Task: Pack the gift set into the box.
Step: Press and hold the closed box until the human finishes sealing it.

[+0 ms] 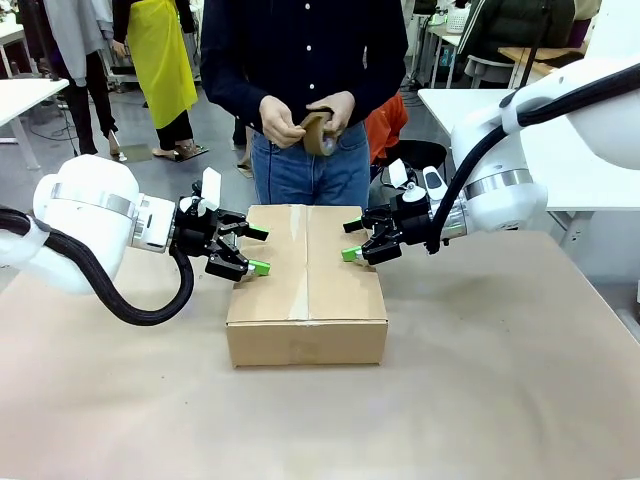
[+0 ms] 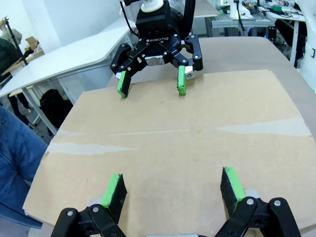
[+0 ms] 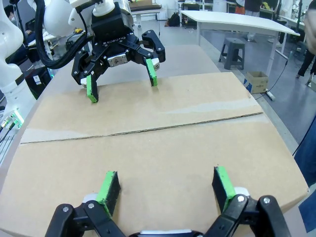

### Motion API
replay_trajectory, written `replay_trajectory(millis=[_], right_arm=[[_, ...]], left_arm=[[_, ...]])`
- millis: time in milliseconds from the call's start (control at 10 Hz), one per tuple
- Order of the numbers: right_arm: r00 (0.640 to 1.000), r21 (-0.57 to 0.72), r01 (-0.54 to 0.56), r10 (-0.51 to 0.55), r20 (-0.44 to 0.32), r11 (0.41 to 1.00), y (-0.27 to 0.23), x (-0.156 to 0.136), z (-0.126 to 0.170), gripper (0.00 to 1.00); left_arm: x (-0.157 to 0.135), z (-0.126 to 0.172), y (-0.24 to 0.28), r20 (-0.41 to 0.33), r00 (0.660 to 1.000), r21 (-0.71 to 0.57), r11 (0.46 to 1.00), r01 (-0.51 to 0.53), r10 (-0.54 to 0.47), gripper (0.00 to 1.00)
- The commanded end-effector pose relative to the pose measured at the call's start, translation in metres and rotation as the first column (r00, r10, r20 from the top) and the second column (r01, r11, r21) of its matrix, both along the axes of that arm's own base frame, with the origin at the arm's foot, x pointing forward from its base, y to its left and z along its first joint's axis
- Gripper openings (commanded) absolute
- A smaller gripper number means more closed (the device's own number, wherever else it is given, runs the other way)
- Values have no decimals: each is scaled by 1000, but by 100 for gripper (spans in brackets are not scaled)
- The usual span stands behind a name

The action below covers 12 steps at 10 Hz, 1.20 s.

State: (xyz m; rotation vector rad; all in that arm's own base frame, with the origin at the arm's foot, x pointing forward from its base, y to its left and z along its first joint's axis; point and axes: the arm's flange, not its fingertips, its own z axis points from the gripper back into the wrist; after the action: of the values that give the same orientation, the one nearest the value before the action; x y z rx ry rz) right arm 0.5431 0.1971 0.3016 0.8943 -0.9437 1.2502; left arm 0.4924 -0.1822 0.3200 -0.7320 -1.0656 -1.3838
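Observation:
The box (image 1: 306,290) stands shut in the middle of the table, its top flaps down and no tape along the centre seam. My left gripper (image 1: 258,251) is open at the box's left edge, fingertips at the top face. My right gripper (image 1: 351,240) is open at the right edge, facing it. In the left wrist view, my left gripper (image 2: 173,190) spans bare cardboard of the box (image 2: 173,133), and the right gripper (image 2: 152,84) is opposite. In the right wrist view, the right gripper (image 3: 165,190) is over the box (image 3: 148,148), opposite the left gripper (image 3: 122,84). The gift set is hidden.
A person (image 1: 300,60) stands at the far side, both hands on a roll of brown tape (image 1: 317,130). The brown table (image 1: 480,400) has free room in front of and beside the box. White tables (image 1: 25,95) stand behind.

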Motion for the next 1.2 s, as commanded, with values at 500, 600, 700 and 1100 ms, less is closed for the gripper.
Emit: replay_trajectory(millis=[500, 600, 700, 1100], right_arm=[[1000, -8, 0, 0, 2, 1000, 2, -1, -3, 100], [1000, -8, 0, 0, 2, 1000, 2, -1, -3, 100], [1000, -8, 0, 0, 2, 1000, 2, -1, -3, 100], [1000, -8, 0, 0, 2, 1000, 2, -1, -3, 100]], left_arm=[[-1, -2, 0, 7, 1000, 6, 1000, 7, -7, 100], [-1, -2, 0, 7, 1000, 6, 1000, 7, -7, 100], [-1, -2, 0, 7, 1000, 6, 1000, 7, -7, 100], [-1, -2, 0, 7, 1000, 6, 1000, 7, -7, 100]])
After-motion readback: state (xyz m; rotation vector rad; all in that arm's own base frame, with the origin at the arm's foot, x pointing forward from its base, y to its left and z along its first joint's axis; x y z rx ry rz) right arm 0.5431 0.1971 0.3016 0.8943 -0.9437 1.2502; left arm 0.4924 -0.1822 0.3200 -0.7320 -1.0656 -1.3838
